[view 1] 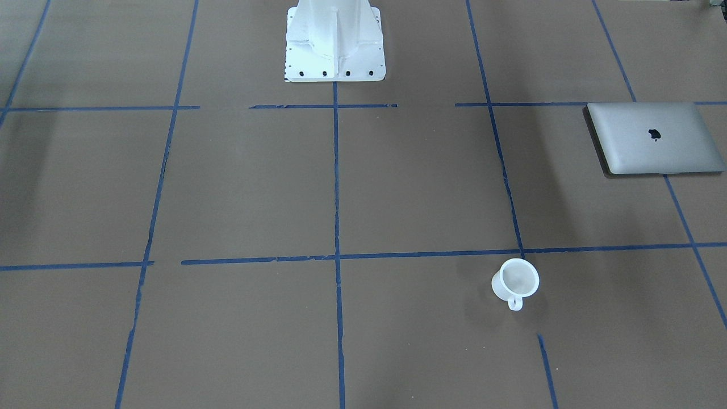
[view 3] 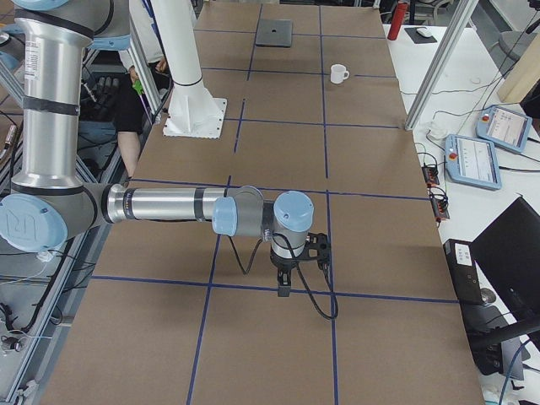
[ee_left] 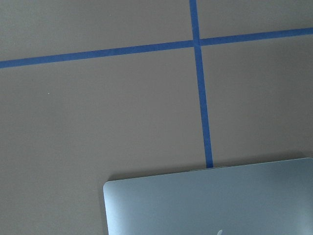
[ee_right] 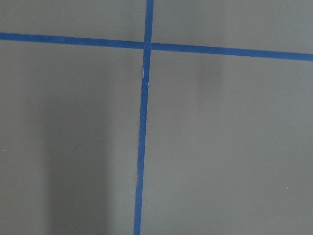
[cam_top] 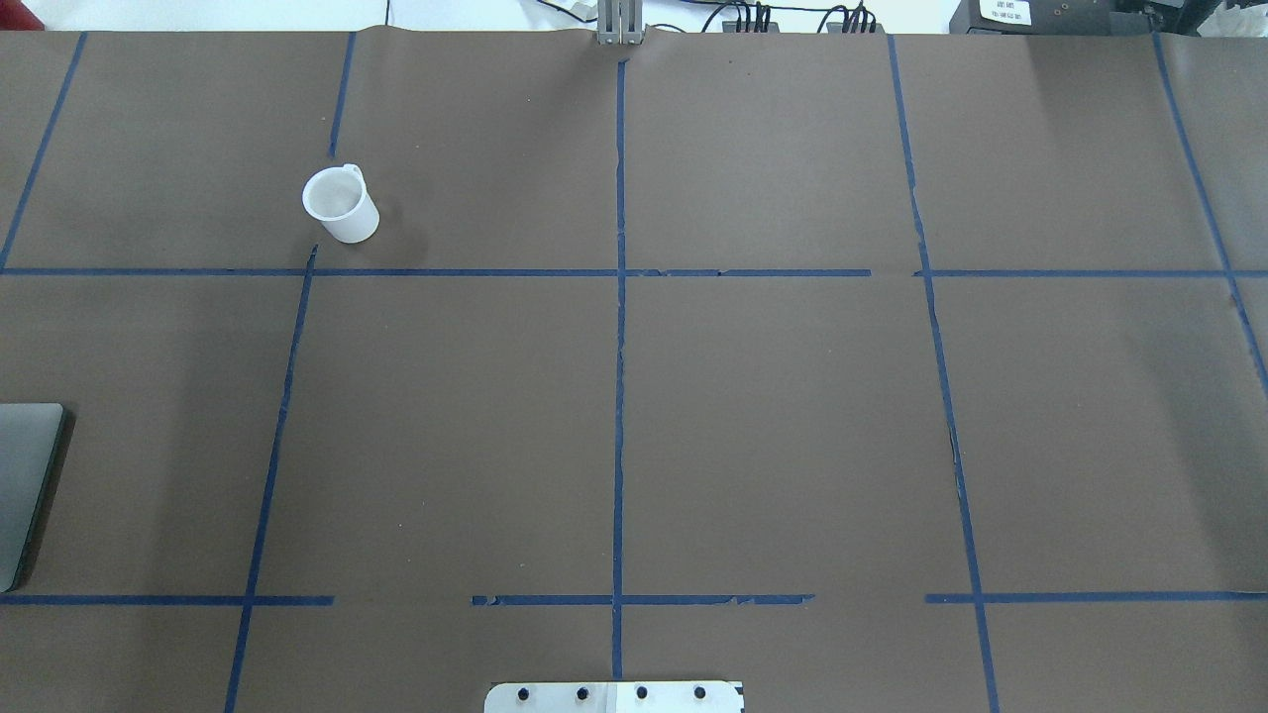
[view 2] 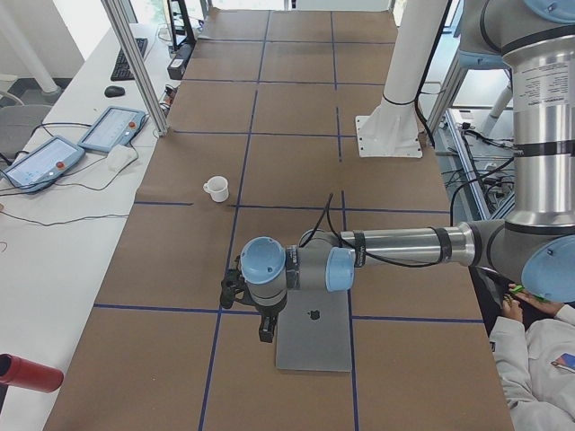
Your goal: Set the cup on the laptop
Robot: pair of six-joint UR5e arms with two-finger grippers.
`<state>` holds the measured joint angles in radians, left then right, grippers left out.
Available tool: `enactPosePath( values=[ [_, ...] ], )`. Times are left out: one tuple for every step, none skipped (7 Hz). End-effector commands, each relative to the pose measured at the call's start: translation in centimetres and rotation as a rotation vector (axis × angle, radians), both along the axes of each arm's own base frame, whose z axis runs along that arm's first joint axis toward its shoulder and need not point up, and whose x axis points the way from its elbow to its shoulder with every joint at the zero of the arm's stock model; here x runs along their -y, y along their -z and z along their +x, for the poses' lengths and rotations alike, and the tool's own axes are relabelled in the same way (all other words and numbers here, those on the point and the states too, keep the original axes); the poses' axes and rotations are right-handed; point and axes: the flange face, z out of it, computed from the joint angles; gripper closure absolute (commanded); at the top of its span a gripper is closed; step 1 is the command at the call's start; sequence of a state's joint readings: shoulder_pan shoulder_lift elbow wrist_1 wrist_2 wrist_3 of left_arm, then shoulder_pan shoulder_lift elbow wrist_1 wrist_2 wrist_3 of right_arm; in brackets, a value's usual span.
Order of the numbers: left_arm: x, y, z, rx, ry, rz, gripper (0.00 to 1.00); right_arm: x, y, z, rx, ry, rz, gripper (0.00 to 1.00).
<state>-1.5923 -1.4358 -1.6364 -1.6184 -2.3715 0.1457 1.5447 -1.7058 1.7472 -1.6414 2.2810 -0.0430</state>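
Observation:
The white cup [view 1: 515, 281] stands upright on the brown table, apart from everything; it also shows in the overhead view [cam_top: 340, 205] and both side views [view 2: 216, 189] [view 3: 338, 73]. The closed silver-grey laptop [view 1: 653, 139] lies flat near the table's left end [cam_top: 25, 485] [view 2: 314, 328]; its corner fills the bottom of the left wrist view [ee_left: 210, 200]. My left gripper [view 2: 266, 328] hangs pointing down over the laptop's edge, well away from the cup; I cannot tell whether it is open. My right gripper [view 3: 283, 285] hangs over bare table at the other end; I cannot tell its state.
A white pedestal base [view 1: 335, 51] stands at the robot's side of the table. Blue tape lines [cam_top: 619, 396] grid the brown cover. A side bench holds teach pendants [view 2: 112, 128] and a red bottle [view 2: 27, 373]. A person [view 2: 539, 359] sits by the robot's base.

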Motion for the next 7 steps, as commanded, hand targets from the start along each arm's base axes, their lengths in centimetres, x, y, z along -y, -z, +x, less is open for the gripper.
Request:
enactPosePath(
  values=[
    [0.1, 0.7, 0.0, -0.003, 0.0, 0.014, 0.0, 0.0, 0.0, 0.0, 0.0, 0.001, 0.001, 0.0],
    [0.2, 1.0, 0.1, -0.01, -0.001, 0.023, 0.0, 0.0, 0.0, 0.0, 0.0, 0.0, 0.0, 0.0],
    [0.2, 0.9, 0.0, 0.0, 0.001, 0.018, 0.0, 0.0, 0.0, 0.0, 0.0, 0.0, 0.0, 0.0],
    [1.0, 1.6, 0.1, -0.001, -0.008, 0.048, 0.0, 0.0, 0.0, 0.0, 0.0, 0.0, 0.0, 0.0],
    [2.0, 2.5, 1.9, 0.0, -0.045, 0.096, 0.0, 0.0, 0.0, 0.0, -0.002, 0.0, 0.0, 0.0],
    [3.3, 3.5, 2.5, -0.007, -0.052, 0.133, 0.0, 0.0, 0.0, 0.0, 0.0, 0.0, 0.0, 0.0],
    [5.8, 6.7, 3.6, -0.009, -0.036, 0.159, 0.0, 0.0, 0.0, 0.0, 0.0, 0.0, 0.0, 0.0]
  ],
)
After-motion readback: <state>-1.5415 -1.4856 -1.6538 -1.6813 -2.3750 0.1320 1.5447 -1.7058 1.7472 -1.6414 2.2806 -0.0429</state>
